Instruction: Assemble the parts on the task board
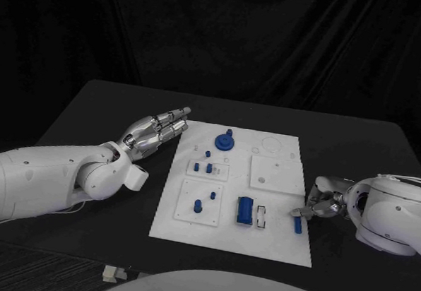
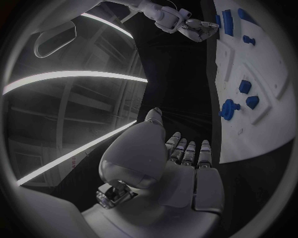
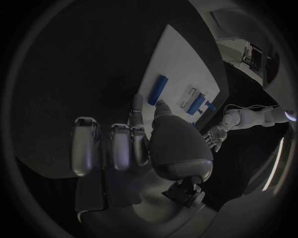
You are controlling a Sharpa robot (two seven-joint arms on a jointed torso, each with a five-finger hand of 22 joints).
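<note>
Blue part (image 1: 298,225) lies just beside right hand (image 1: 318,207) fingers (image 3: 138,105).

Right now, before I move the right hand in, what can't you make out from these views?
- Engraved marks at the board's far corner: too faint.
- Left hand: hovers open; its palm side is hidden.
</note>
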